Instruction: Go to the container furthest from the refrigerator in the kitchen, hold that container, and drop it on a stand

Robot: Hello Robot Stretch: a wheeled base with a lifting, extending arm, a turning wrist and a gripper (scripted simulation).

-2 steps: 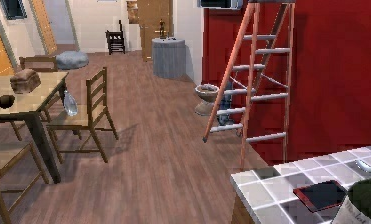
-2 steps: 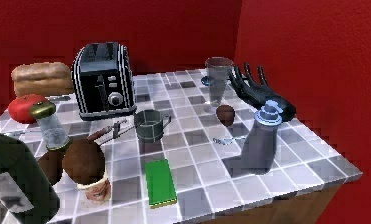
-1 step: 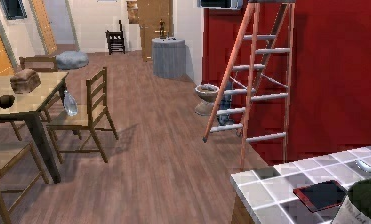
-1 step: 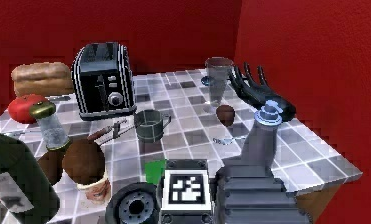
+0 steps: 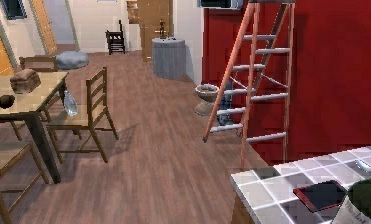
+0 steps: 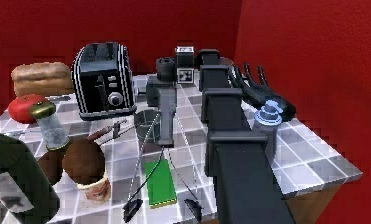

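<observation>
Arm: dark square bar (image 6: 238, 160) rising from the bottom edge of the arm side view and reaching out across the worktop.
Walls: red wall (image 6: 303, 50) behind and beside the worktop.
Worktop: tiled countertop (image 6: 313, 165) in grey and white, carrying all items listed for the arm side view.
Ladder: orange stepladder open in front of the red wall in the forward view, standing on wood floor.
Dining table: wooden table (image 5: 38, 98) at the forward view's left, with a chair (image 5: 88, 105) just beside it.
Toaster: black toaster (image 6: 103, 78) upright near the back wall, left of the arm.
Loaf: brown loaf (image 6: 41, 76) just left of the toaster.
Gripper: gripper (image 6: 162, 209) left of the arm, its thin fingers pointing toward the near edge. A flat green item (image 6: 160, 185) lies on the tiles between them, so I cannot tell whether anything is held.
Container: not positively identified. A small blue-grey round vessel (image 6: 268, 115) stands on the countertop just right of the arm, apart from the gripper.
</observation>
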